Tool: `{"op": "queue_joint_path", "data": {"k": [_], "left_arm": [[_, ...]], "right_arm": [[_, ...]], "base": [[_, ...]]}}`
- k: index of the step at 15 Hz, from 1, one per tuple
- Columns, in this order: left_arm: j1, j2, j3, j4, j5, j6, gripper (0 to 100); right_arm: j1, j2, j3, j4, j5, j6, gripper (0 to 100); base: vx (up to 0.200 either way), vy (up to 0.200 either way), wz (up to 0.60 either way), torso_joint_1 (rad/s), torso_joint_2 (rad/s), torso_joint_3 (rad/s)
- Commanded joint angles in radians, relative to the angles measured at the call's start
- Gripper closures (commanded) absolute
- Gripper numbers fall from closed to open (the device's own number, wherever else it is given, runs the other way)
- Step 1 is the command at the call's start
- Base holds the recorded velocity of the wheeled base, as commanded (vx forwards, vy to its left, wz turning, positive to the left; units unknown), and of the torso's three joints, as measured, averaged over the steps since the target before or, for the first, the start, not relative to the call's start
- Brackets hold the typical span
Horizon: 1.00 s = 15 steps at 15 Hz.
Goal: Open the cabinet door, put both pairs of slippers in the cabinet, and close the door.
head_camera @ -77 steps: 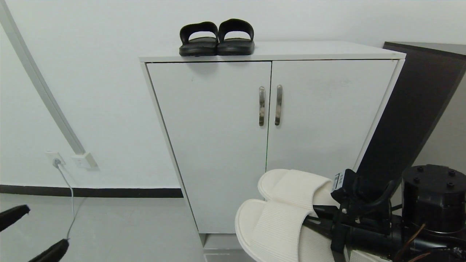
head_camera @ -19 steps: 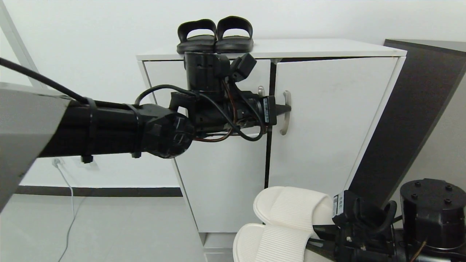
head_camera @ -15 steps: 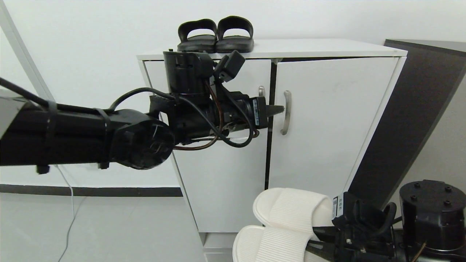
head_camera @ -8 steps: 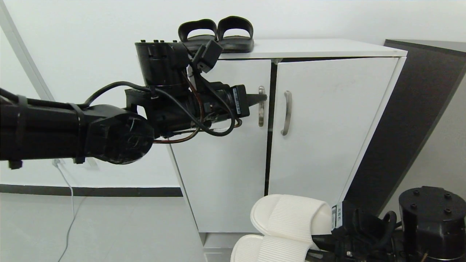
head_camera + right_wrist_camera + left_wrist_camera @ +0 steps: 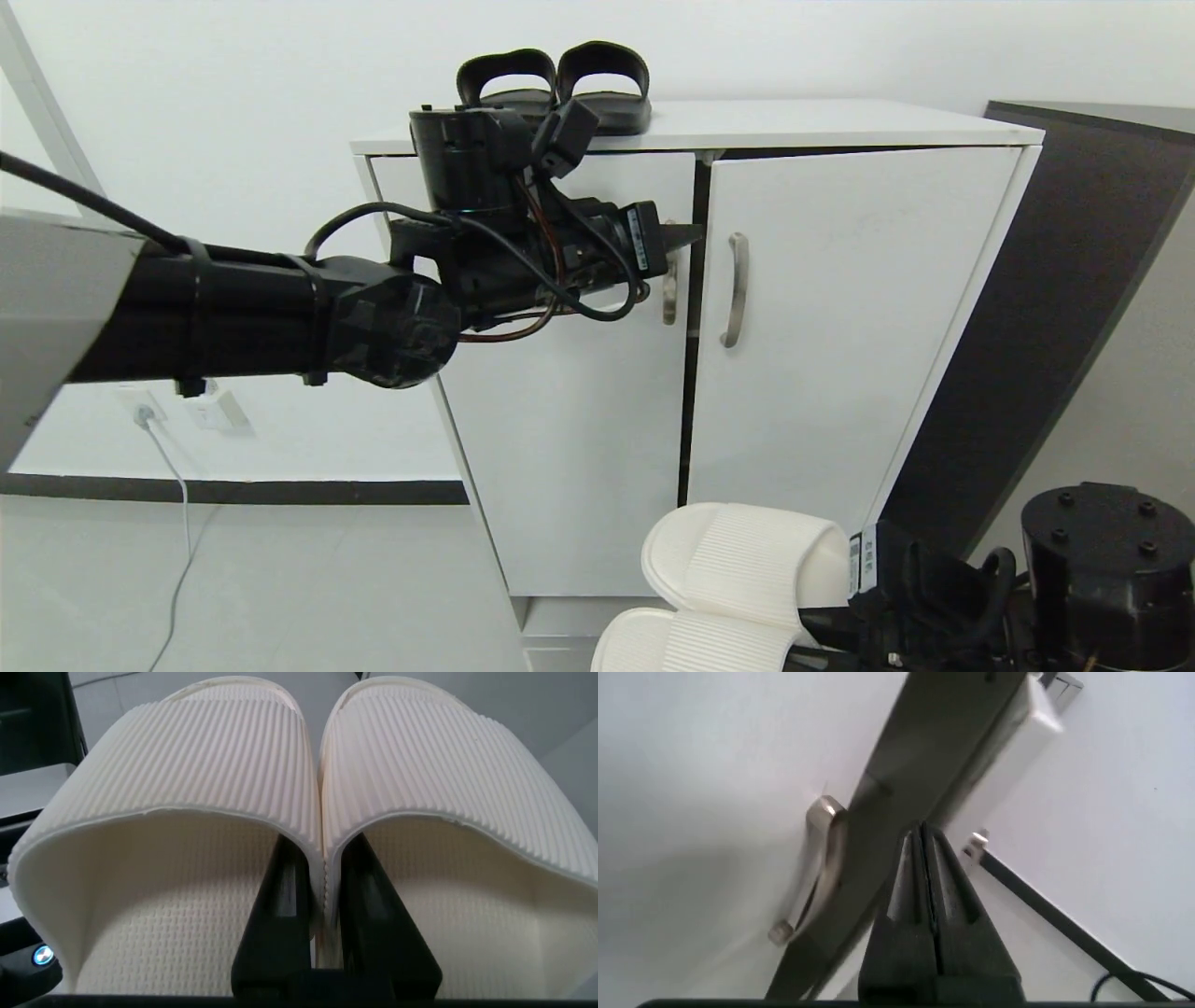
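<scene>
Cabinet door (image 5: 822, 327) ajar; left jaws pressed together at gap (image 5: 691, 392) edge.

Ribbed cream slippers (image 5: 747, 551), black slippers (image 5: 624, 117) (plain), white cabinet (image 5: 840, 373).

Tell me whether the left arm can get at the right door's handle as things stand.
Probably yes. The left pincer, shut, sits close beside the upper part of the right door's handle, with nothing between them. It would have to open first to grip it.
</scene>
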Motion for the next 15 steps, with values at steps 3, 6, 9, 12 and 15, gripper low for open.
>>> {"op": "queue_joint_path", "data": {"k": [3, 6, 9, 12, 15], "left_arm": [[-0.003, 0.064, -0.053, 0.003, 0.000, -0.001, 100], [-0.014, 0.058, -0.034, -0.007, 0.019, 0.001, 100], [-0.068, 0.029, -0.004, -0.008, 0.057, 0.009, 100], [-0.115, 0.012, 0.012, -0.045, 0.088, 0.015, 100], [-0.105, 0.012, 0.016, -0.050, 0.091, 0.015, 100]], "right_arm": [[0.002, 0.008, 0.004, 0.000, 0.000, 0.000, 100], [0.010, 0.019, 0.008, 0.003, 0.000, 0.000, 100], [0.018, 0.026, 0.010, 0.000, 0.000, 0.000, 100], [0.024, 0.022, 0.008, 0.000, -0.001, 0.000, 100], [0.024, 0.020, 0.008, -0.002, -0.001, 0.000, 100]], "base": [[0.000, 0.000, 0.00, 0.000, 0.00, 0.000], [-0.200, 0.000, 0.00, 0.004, 0.00, 0.001], [-0.200, 0.000, 0.00, 0.006, 0.00, 0.002], [-0.200, 0.000, 0.00, -0.001, 0.00, 0.005], [-0.133, 0.000, 0.00, 0.000, 0.00, 0.003]]}}
